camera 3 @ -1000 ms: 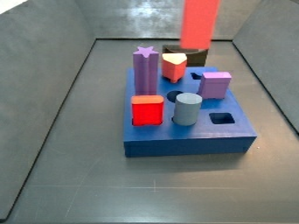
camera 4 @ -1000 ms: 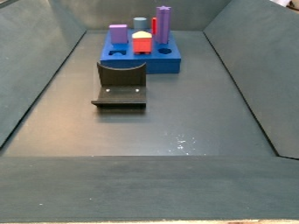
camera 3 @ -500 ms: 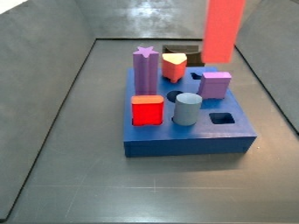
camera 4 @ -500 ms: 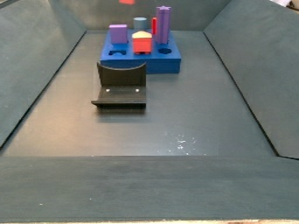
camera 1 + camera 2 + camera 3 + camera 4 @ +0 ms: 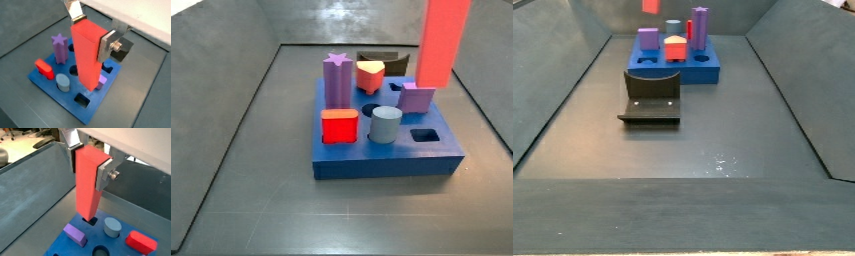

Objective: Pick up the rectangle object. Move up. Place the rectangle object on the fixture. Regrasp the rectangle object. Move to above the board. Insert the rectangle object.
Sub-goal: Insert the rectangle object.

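Gripper (image 5: 92, 34) above your board (image 5: 53, 89); jaws clamp the rectangle object (image 5: 88, 55) upright at its top, bar hanging below them.

Gripper (image 5: 93, 31) holds upright salmon-red rectangle object (image 5: 88, 55) above blue board (image 5: 50, 87).

Gripper (image 5: 93, 31): only the fingers show in both wrist views; out of frame in both side views.
Bar (image 5: 446, 40): top cut by the picture's edge in both side views.
Fixture (image 5: 382, 59): partly hidden behind the board (image 5: 385, 155) in one side view only.
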Controlling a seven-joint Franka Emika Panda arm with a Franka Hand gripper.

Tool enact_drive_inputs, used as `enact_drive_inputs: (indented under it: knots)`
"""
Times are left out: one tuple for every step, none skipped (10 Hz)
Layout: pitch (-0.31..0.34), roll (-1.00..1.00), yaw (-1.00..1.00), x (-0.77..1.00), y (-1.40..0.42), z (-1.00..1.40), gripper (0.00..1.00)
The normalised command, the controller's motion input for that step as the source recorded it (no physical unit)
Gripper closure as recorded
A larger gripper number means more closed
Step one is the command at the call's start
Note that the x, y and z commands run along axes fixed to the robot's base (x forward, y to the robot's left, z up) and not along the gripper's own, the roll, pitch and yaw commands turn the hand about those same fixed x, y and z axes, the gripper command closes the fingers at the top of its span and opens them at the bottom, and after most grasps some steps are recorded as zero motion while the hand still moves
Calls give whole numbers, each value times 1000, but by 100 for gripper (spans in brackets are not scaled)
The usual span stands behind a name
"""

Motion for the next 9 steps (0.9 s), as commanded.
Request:
enact_drive_inputs:
  knots:
    - [0,353,0,820,-526,-371,100]
    - [0,219,186,757,-371,-389,100]
    - [0,11,460,640,-49,-343,100]
    - [0,0,600,563,0,-280,100]
    - [0,-17,686,503,0,-300,100]
    - [0,-23,703,500,0,-286,100]
    - [0,0,646,526,0,-314,100]
    - [0,39,583,497,-131,-337,100]
    - [0,230,357,346,-309,-623,100]
